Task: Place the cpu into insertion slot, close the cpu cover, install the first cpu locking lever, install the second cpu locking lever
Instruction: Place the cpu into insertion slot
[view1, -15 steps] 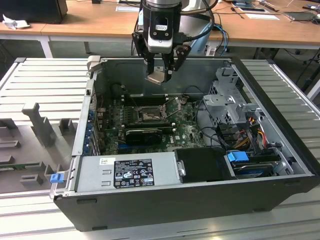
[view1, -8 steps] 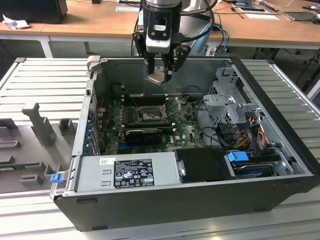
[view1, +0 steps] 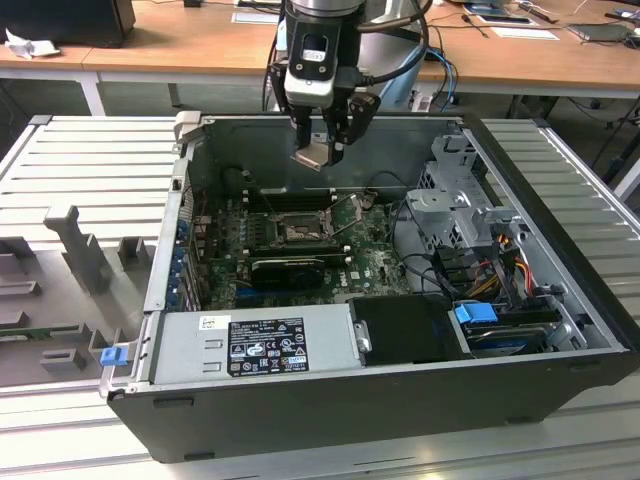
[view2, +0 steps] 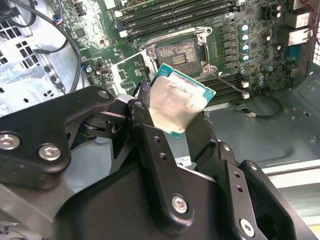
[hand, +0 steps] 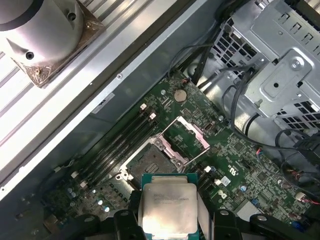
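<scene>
Clamping the cpu (view2: 176, 105) between its fingers, the tool (view1: 318, 152) above the insertion slot (view2: 177, 52).

Even, bright room light from above. Computer case (view1: 240, 140) dim inside, shadowed below its walls. Soft sheen on the cpu (view2: 175, 102) in the second wrist view.

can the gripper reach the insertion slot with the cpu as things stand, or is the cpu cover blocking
Probably yes: the gripper holds the cpu in the air, the insertion slot lies bare, and the cpu cover is swung open off it.
</scene>
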